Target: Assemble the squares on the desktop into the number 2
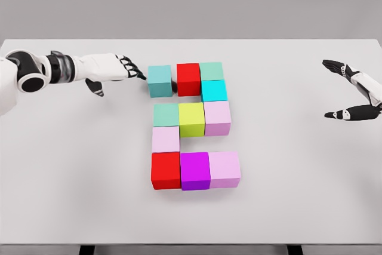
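eleven squares [191, 128] form your 2 on the bench [71, 165]; left hand [122, 68] touches the teal square [159, 81], fingers extended; right hand [352, 92] spread open.

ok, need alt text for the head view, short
Eleven coloured cubes on a white table form a nearly finished number 2. The left hand reaches in with fingertips at the teal cube, which sits slightly apart at the top left of the figure. The right hand hovers open at the right edge.
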`<state>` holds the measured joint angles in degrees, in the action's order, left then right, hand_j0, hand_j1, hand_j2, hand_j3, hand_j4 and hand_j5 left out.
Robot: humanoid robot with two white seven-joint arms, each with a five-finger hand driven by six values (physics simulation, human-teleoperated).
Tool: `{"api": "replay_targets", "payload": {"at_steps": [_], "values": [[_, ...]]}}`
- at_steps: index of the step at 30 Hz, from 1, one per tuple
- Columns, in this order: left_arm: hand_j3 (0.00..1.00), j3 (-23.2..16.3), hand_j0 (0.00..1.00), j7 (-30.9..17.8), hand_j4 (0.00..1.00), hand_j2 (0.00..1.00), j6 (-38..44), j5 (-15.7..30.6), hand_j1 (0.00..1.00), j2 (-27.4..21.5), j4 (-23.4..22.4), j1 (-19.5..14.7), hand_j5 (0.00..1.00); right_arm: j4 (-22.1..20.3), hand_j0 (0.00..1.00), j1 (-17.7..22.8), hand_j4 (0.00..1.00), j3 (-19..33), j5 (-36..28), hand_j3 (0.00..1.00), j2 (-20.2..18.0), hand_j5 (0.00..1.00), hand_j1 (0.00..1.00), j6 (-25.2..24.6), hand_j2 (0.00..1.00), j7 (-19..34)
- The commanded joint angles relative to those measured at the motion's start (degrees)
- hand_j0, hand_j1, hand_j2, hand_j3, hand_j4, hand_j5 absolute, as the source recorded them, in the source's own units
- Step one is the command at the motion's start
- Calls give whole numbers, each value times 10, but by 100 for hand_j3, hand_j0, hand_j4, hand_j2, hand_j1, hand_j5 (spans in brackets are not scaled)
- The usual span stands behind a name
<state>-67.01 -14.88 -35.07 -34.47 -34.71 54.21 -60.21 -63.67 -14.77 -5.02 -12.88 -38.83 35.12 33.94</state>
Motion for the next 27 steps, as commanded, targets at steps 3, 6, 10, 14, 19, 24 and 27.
{"api": "replay_targets", "payload": {"at_steps": [3,6,10,14,19,24,27], "values": [[100,-1,100,0,100,100,1,3,100,0,1,0,100,0,100,0,100,0,-5,100,0,100,100,-1,100,0],[100,-2,100,0,100,100,1,3,100,0,9,0,100,0,100,0,100,0,-5,100,0,100,100,-1,100,0],[100,-1,100,0,100,100,1,3,100,3,10,0,100,0,100,0,100,0,-5,100,0,100,100,-1,100,0],[100,-2,100,0,100,100,1,3,100,6,10,-1,100,0,100,0,100,0,-5,100,-1,100,100,-1,100,0],[100,-2,100,0,100,100,1,3,100,5,10,-1,100,0,100,0,100,0,-5,100,0,100,100,-1,100,0],[100,-2,100,0,100,100,1,4,100,6,11,-1,100,0,100,0,100,0,-4,100,-1,100,100,-1,100,0],[100,-2,100,0,100,100,1,4,100,6,12,-1,100,0,100,0,100,0,-4,100,0,100,100,-1,100,0]]}}
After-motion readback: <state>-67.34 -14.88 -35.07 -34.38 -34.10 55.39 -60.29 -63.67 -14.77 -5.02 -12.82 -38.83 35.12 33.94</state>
